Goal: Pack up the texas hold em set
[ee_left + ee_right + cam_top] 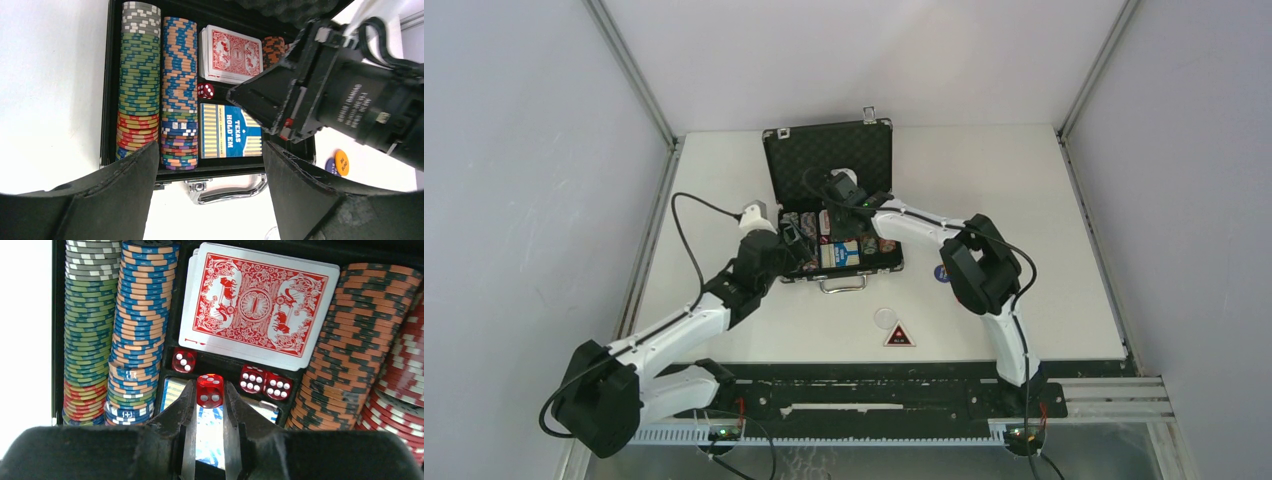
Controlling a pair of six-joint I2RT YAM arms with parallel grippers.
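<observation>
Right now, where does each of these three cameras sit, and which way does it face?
Top: fixed above and behind, looking down on the table and open case; left arm and right arm show.
Left wrist: looks into the case between the open left jaws; right arm shows.
Right wrist: close over the case, right jaws gripping a red die.
Both wrist views share the red cards.

Right tool [245,100] hides most orange chips [273,49]; token [342,162] lettering seemingly unreadable.

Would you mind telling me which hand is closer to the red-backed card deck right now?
Right. The right hand, gripping a red die, hangs just in front of the deck; the left hand is open, farther back over the left side of the case.
</observation>
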